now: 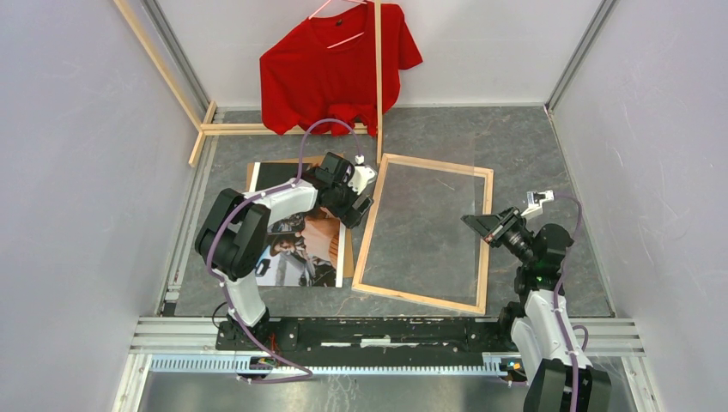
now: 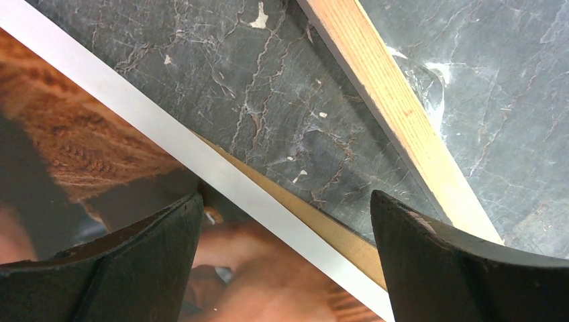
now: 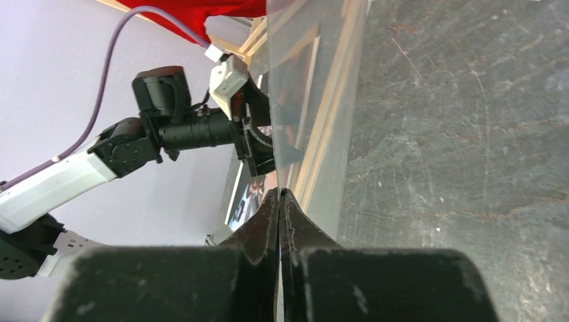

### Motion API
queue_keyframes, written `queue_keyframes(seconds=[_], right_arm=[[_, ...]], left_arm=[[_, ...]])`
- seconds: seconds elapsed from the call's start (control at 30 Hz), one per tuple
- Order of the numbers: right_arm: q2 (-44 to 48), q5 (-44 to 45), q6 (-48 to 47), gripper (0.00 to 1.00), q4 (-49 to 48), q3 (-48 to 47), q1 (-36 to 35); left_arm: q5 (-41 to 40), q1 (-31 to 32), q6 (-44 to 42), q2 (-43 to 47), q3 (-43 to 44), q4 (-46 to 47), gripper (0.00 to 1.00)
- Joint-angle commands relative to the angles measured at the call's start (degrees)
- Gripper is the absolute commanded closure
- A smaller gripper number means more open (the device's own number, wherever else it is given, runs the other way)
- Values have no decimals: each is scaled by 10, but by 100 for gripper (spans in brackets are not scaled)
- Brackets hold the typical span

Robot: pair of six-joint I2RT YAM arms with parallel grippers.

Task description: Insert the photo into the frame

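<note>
The photo [image 1: 296, 249] lies face up at the left of the table on a brown cardboard sheet [image 1: 251, 176]. The frame [image 1: 421, 297] lies flat to its right, pale wood side up. My left gripper [image 1: 354, 209] hovers open over the photo's right edge. In the left wrist view its jaws straddle the photo's white border [image 2: 168, 144] and the cardboard [image 2: 322, 225], with the frame's rail [image 2: 396, 114] just beyond. My right gripper [image 1: 471, 221] is shut on the edge of a clear sheet [image 3: 315, 80], held tilted up over the frame.
A red T-shirt [image 1: 335, 69] hangs on a pink hanger at the back, on a rack of pale wooden poles [image 1: 378, 77]. Grey walls close in left and right. A metal rail [image 1: 386, 330] runs along the near edge by the arm bases.
</note>
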State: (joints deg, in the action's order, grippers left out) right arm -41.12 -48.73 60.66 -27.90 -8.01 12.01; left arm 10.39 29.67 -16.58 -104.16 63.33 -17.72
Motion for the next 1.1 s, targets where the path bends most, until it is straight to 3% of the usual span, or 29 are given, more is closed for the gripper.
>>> queue_keyframes(seconds=[0.0, 0.13, 0.73, 0.83, 0.97, 1.07], right_arm=[[4, 23, -79, 100, 99, -32, 0], [-1, 60, -171, 100, 199, -66, 0], [-25, 95, -226, 99, 259, -87, 0], [-32, 109, -248, 94, 277, -94, 0], [-44, 126, -282, 79, 319, -104, -1], [-47, 143, -304, 53, 338, -114, 1]], left_arm=[[3, 5, -6, -12, -5, -6, 0], [-3, 7, -9, -10, -8, -6, 0], [-7, 8, -13, -6, -13, -4, 0], [-6, 8, -13, -4, -14, -4, 0], [-7, 8, -13, -4, -13, -4, 0], [-7, 8, -13, -4, -14, -4, 0]])
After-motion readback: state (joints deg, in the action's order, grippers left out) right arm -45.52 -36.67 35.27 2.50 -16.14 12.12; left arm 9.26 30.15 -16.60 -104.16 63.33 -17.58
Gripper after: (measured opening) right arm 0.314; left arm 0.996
